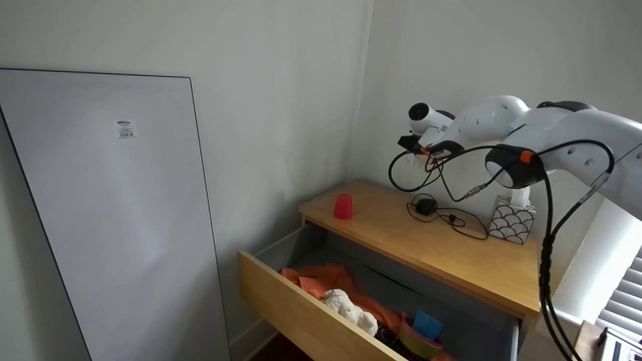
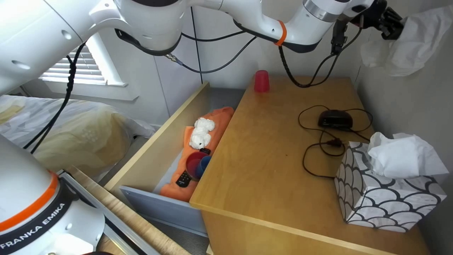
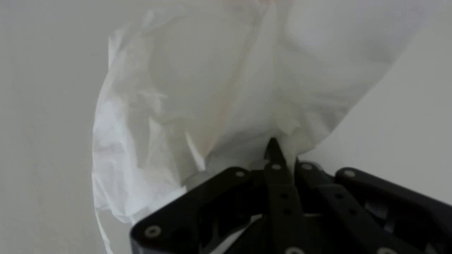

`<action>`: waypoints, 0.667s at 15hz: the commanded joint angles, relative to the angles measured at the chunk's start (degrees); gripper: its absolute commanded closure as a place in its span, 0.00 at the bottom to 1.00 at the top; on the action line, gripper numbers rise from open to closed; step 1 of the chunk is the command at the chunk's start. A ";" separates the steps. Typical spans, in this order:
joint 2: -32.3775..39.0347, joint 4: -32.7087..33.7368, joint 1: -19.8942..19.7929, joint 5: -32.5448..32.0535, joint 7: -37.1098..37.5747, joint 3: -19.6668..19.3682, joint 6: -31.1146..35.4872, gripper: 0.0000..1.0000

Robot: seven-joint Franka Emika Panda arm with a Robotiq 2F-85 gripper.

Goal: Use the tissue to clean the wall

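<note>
A white tissue (image 3: 197,88) hangs crumpled from my gripper (image 3: 286,155), whose black fingers are closed on its edge in the wrist view. In an exterior view the tissue (image 2: 421,42) spreads beyond the gripper (image 2: 393,27), high above the dresser's far end and close to the grey wall (image 2: 437,106). I cannot tell whether it touches the wall. In an exterior view the arm hides most of the gripper before the plain wall (image 1: 451,55). A patterned tissue box (image 2: 393,202) stands on the dresser with another tissue (image 2: 396,156) sticking out; the box (image 1: 511,220) shows there too.
The wooden dresser top (image 2: 269,170) holds a red cup (image 2: 261,81) and a black device (image 2: 335,118) with loose cable. The open drawer (image 1: 311,306) below holds an orange cloth, a white plush and cups. A light panel (image 1: 110,200) is on the adjoining wall.
</note>
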 commanded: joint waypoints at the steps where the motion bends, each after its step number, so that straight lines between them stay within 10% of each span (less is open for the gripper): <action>1: -0.18 -0.81 -0.05 -0.50 -2.09 -0.43 -4.30 1.00; 10: -0.71 -1.98 1.77 -1.62 -5.75 -2.87 -18.74 1.00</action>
